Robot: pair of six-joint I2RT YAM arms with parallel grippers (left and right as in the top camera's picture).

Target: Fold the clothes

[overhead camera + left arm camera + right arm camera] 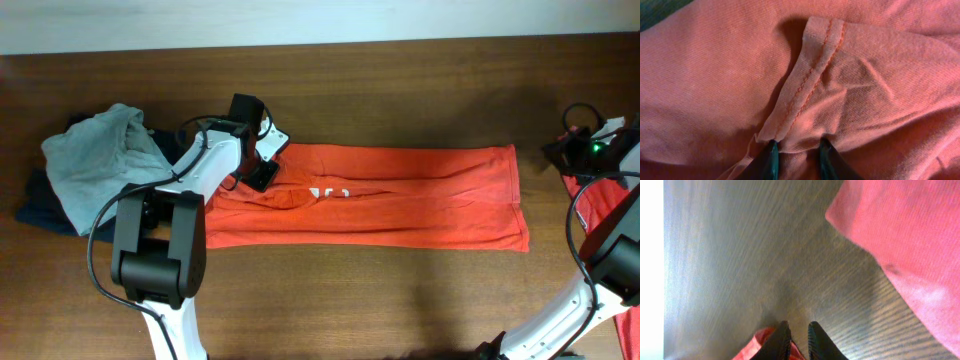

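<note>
An orange garment (400,195) lies flat in a long strip across the middle of the wooden table (400,300). My left gripper (262,170) is down on its left end. In the left wrist view the fingers (798,150) press into the orange fabric with a gap between them, just below a stitched hem (810,75). My right gripper (560,152) is at the far right edge, away from the garment. In the right wrist view its fingers (799,332) are nearly together over bare wood, with nothing between them.
A grey garment (100,155) lies piled on a dark navy one (40,205) at the far left. A red cloth (600,205) lies at the right edge. It also shows by the fingers in the right wrist view (905,240), with the orange garment's right end beyond.
</note>
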